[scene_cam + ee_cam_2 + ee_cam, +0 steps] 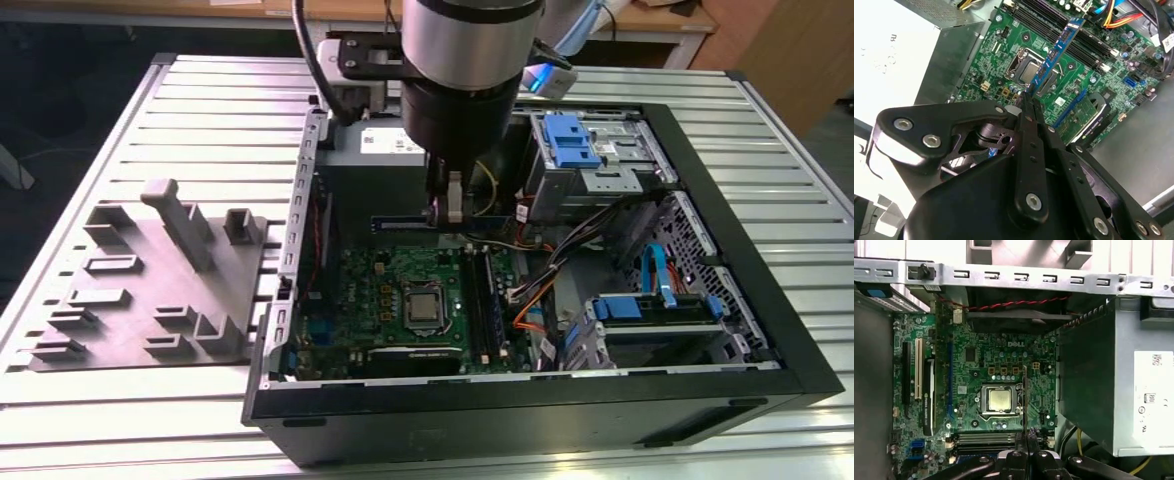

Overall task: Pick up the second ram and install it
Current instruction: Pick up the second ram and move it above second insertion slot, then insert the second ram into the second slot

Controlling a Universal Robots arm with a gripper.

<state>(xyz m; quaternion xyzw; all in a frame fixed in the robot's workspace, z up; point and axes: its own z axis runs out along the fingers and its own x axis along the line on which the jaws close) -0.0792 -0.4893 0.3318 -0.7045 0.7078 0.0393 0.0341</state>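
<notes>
My gripper (pixel 447 222) hangs inside the open computer case (pixel 747 330), above the green motherboard (pixel 387 275). It is shut on the second ram (pixel 1056 50), a narrow blue-and-dark stick with small black chips that juts out from the fingertips. In the first wrist view the ram (pixel 1025 390) shows edge-on as a thin dark line over the processor socket (pixel 999 400), held clear of the board. The long black memory slots (pixel 1074 35) lie beside the socket, also seen as memory slots (pixel 986 438) close to my gripper (pixel 1027 436).
A grey moulded tray (pixel 147 290) with upright slabs sits on the table at the exterior view's left. Inside the case are the power supply (pixel 1114 370), drive cages with blue clips (pixel 587 150), bundled cables (pixel 561 270) and a blue expansion slot (pixel 949 380).
</notes>
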